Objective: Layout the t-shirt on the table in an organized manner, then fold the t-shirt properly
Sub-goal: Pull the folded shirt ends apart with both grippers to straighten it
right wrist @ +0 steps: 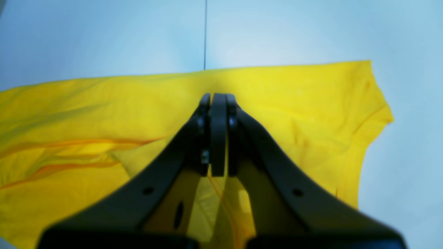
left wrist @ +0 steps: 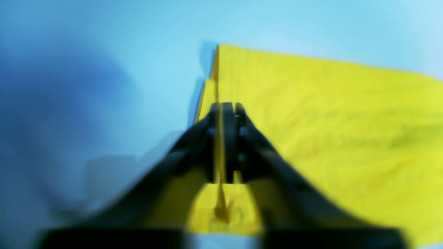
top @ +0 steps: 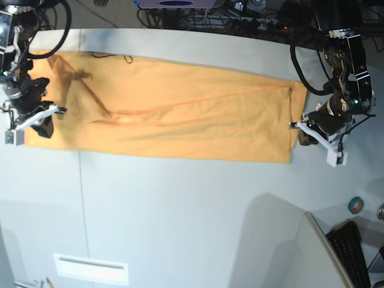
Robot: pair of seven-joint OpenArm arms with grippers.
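We look down on the table (top: 192, 204), a broad pale top with a thin dark seam running down its left part. Across its far half lies the t-shirt (top: 174, 114), folded lengthwise into a long orange-yellow band that stretches almost from one arm to the other, with soft creases near its left end and thin black marks at its upper left edge.

At the band's right end in the base view sits the left gripper (left wrist: 226, 114); in its blurred wrist view a thin strip of the yellow cloth runs between its fingers, which stand almost together, and we cannot tell whether they pinch it or have let go.

At the left end, the right gripper (right wrist: 218, 100) has its fingers pressed together above the shirt.
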